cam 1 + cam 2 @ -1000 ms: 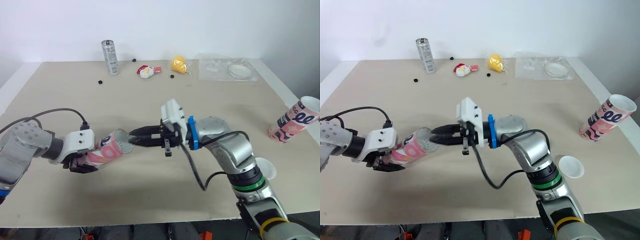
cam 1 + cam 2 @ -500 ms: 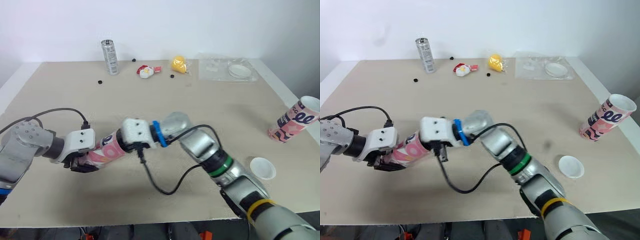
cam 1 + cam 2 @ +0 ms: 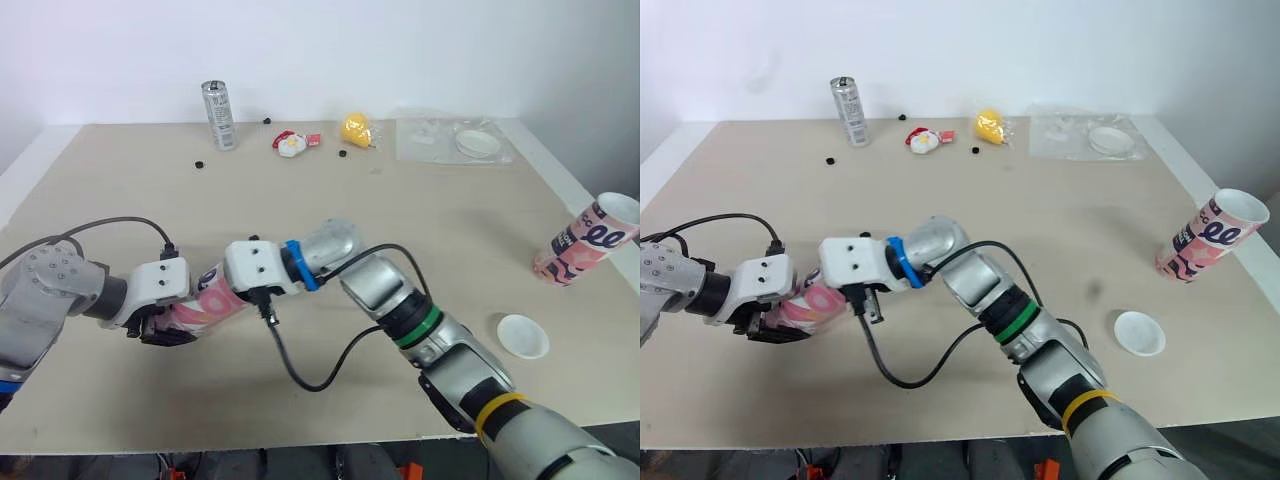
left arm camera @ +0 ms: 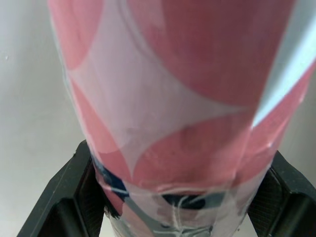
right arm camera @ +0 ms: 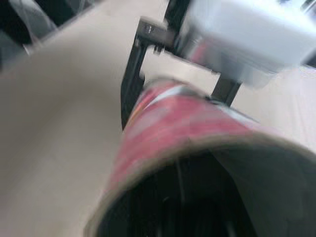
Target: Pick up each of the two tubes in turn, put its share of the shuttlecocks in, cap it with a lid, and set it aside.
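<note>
A pink-and-white tube (image 3: 208, 303) lies nearly level just above the table at the front left. My left gripper (image 3: 165, 322) is shut on its closed end; in the left wrist view the black fingers (image 4: 74, 195) clamp both sides of the tube (image 4: 173, 98). My right gripper (image 3: 236, 286) reaches into the tube's open mouth, its tip hidden inside; the right wrist view looks into that dark mouth (image 5: 197, 197). A second tube (image 3: 590, 240) leans at the table's right edge, mouth open. A white lid (image 3: 523, 335) lies at the front right.
A silver can (image 3: 219, 115), a small red-and-white figure (image 3: 291, 143) and a yellow object (image 3: 357, 129) stand along the back. A clear plastic bag (image 3: 440, 135) holding another white lid (image 3: 478, 143) lies at the back right. Small black bits (image 3: 200, 164) dot the table.
My right gripper moved left from just in front of the tube's mouth and went into the tube. The left gripper kept hold of the tube in about the same place.
</note>
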Robot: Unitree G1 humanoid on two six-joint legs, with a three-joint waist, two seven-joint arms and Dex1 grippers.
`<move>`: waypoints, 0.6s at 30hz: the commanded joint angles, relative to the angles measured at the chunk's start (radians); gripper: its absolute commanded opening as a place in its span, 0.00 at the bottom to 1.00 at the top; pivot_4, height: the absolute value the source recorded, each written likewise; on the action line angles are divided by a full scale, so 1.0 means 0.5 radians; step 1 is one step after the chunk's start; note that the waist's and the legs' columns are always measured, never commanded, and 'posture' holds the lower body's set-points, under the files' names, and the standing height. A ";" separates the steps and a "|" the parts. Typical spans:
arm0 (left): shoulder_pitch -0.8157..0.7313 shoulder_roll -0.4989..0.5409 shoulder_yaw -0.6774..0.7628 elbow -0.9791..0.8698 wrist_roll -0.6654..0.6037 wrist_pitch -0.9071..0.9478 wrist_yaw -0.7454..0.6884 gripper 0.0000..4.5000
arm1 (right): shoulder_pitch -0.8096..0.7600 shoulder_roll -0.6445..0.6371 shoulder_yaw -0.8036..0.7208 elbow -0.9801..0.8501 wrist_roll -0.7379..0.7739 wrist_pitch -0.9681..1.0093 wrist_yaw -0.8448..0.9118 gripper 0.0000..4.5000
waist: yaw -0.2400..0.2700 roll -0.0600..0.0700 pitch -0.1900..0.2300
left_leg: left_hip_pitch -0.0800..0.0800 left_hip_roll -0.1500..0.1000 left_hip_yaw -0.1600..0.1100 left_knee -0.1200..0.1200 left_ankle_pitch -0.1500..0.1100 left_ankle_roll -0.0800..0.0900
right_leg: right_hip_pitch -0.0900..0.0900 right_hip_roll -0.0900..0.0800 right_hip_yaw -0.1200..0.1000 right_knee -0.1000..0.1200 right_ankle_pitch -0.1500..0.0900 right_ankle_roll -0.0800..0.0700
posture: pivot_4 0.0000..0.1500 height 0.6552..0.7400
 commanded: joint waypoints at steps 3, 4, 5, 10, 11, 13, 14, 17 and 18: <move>0.026 -0.040 -0.033 -0.046 -0.055 0.000 0.022 0.74 | 0.069 -0.290 -0.360 -0.493 0.405 0.393 0.138 0.03 | 0.000 0.000 0.000 | 0.000 -0.007 0.000 -0.001 -0.001 0.000 | 0.000 -0.008 -0.001 0.000 -0.003 0.007 | 1.00 1.00; 0.026 -0.040 -0.028 -0.046 -0.058 -0.007 0.023 0.74 | 0.093 -0.338 -0.405 -0.545 0.463 0.469 0.135 0.03 | 0.000 0.000 0.000 | 0.000 -0.009 0.000 -0.001 -0.001 0.000 | 0.001 -0.011 -0.002 0.000 -0.004 0.008 | 1.00 1.00; 0.021 -0.044 -0.021 -0.046 -0.067 -0.014 0.023 0.74 | 0.112 -0.378 -0.443 -0.585 0.511 0.530 0.129 0.03 | -0.001 0.000 0.000 | 0.000 -0.011 0.000 -0.001 -0.001 0.000 | 0.001 -0.013 -0.003 0.000 -0.004 0.009 | 1.00 1.00; -0.109 -0.175 0.113 -0.087 -0.272 0.051 0.057 0.74 | 0.214 -0.557 -0.766 -0.721 0.816 0.874 0.023 0.03 | -0.003 -0.002 0.002 | -0.001 -0.011 0.001 -0.001 -0.001 0.000 | 0.000 -0.013 -0.004 0.000 -0.004 0.009 | 1.00 1.00; -0.159 -0.231 0.155 -0.092 -0.335 0.080 0.094 0.74 | 0.243 -0.606 -0.861 -0.740 0.893 0.958 -0.009 0.03 | 0.002 -0.004 0.003 | -0.003 -0.012 -0.001 -0.001 -0.001 0.000 | 0.000 -0.013 -0.005 0.000 -0.004 0.010 | 1.00 1.00; -0.235 -0.353 0.217 -0.106 -0.431 0.114 0.193 0.74 | 0.309 -0.709 -1.036 -0.769 1.030 1.115 -0.073 0.03 | 0.002 -0.007 0.004 | -0.013 -0.012 -0.008 0.004 -0.001 0.000 | -0.003 -0.014 -0.011 -0.001 -0.001 0.016 | 1.00 1.00; -0.262 -0.421 0.238 -0.111 -0.470 0.137 0.258 0.74 | 0.361 -0.784 -1.112 -0.784 1.088 1.188 -0.081 0.08 | 0.004 -0.007 0.004 | -0.017 -0.012 -0.009 0.005 -0.001 0.000 | -0.005 -0.014 -0.012 -0.002 0.000 0.017 | 1.00 1.00; -0.264 -0.672 0.255 -0.164 -0.540 0.173 0.492 0.74 | 0.577 -1.090 -1.234 -0.831 1.099 1.284 -0.056 0.27 | 0.004 -0.007 0.004 | -0.023 -0.017 -0.015 0.006 -0.001 0.000 | -0.004 -0.018 -0.016 -0.007 -0.001 0.019 | 1.00 1.00; -0.257 -0.759 0.256 -0.180 -0.569 0.181 0.562 0.74 | 0.651 -1.189 -1.264 -0.838 1.089 1.285 -0.031 0.37 | 0.003 -0.007 0.004 | -0.024 -0.017 -0.015 0.006 -0.002 0.002 | -0.004 -0.018 -0.016 -0.009 -0.001 0.019 | 1.00 1.00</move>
